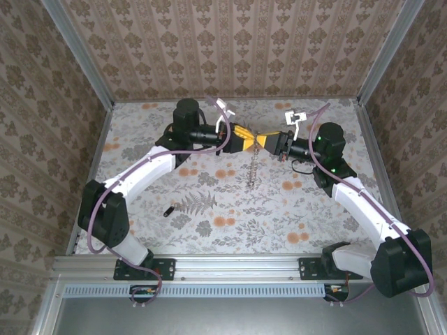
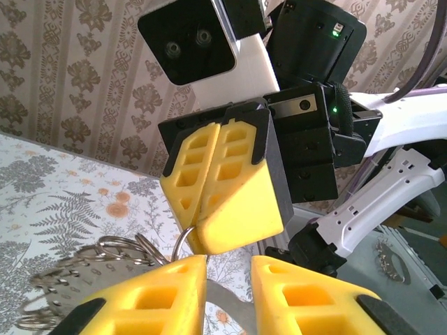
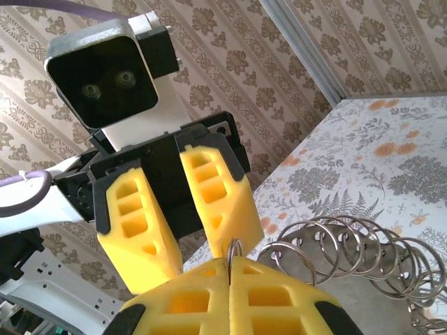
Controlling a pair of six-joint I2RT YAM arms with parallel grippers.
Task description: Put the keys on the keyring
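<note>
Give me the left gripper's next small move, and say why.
Probably close the left gripper on the keyring loop poking out of the right gripper, which is shut on it. The left jaws stand apart right at that loop, while the rest of the rings hang free. The key lies untouched on the table.
</note>
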